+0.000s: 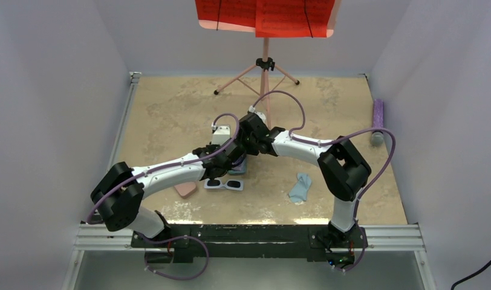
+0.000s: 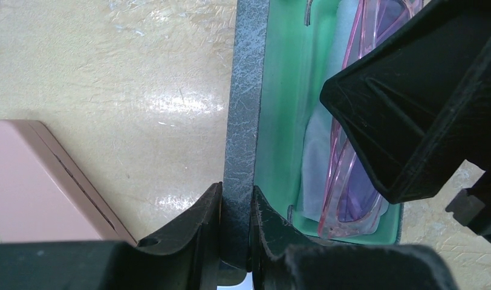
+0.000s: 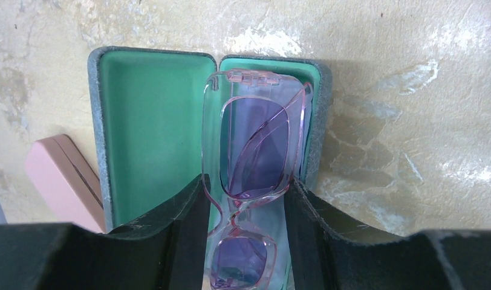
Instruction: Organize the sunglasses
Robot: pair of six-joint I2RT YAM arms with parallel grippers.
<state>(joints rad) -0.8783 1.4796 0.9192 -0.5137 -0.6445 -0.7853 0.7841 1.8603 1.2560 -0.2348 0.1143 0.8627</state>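
The grey-blue case point(image 3: 152, 121) lies open, its green lining showing. My left gripper point(image 2: 236, 199) is shut on the edge of its lid point(image 2: 246, 90). My right gripper point(image 3: 246, 193) is shut on the pink-purple sunglasses point(image 3: 255, 139) and holds them folded in the case's other half, over a light blue cloth point(image 2: 318, 151). From the left wrist, the sunglasses point(image 2: 352, 199) show under the right gripper's finger point(image 2: 412, 103). The white sunglasses point(image 1: 224, 185) lie on the table just in front of both grippers. From above, both grippers point(image 1: 237, 151) meet over the case point(image 1: 237, 167).
A closed pink case point(image 1: 185, 190) lies left of the white sunglasses; it also shows in the left wrist view point(image 2: 43, 181). A second light blue cloth point(image 1: 300, 187) lies to the right. A music stand point(image 1: 265, 66) is at the back, a purple roll point(image 1: 377, 115) at the far right.
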